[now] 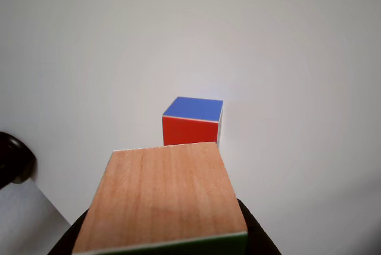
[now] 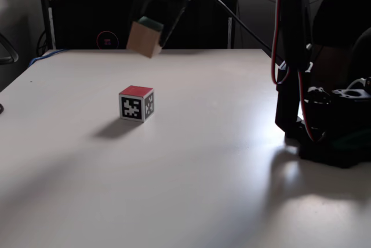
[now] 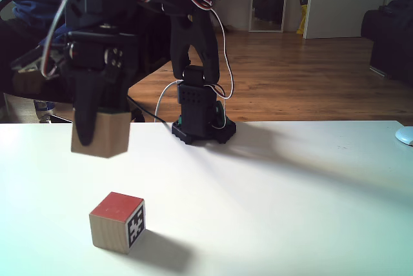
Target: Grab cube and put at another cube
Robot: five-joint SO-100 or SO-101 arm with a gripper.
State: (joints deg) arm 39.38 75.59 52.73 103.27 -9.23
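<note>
— Starting nearest the lens: in the other view the cube fills the foreground, wood face up, a green edge at the bottom, dark gripper parts under it.

— Held, then?

— Yes — the jaws are clamped on its sides, and in both fixed views it hangs in the air, clear of the table. Lifted, I'd judge, so it can travel without dragging.

— And beyond it?

— Another cube, red on top and blue on one side, rests on the table further off. In a fixed view it sits below the held one and a little to the right.
</note>
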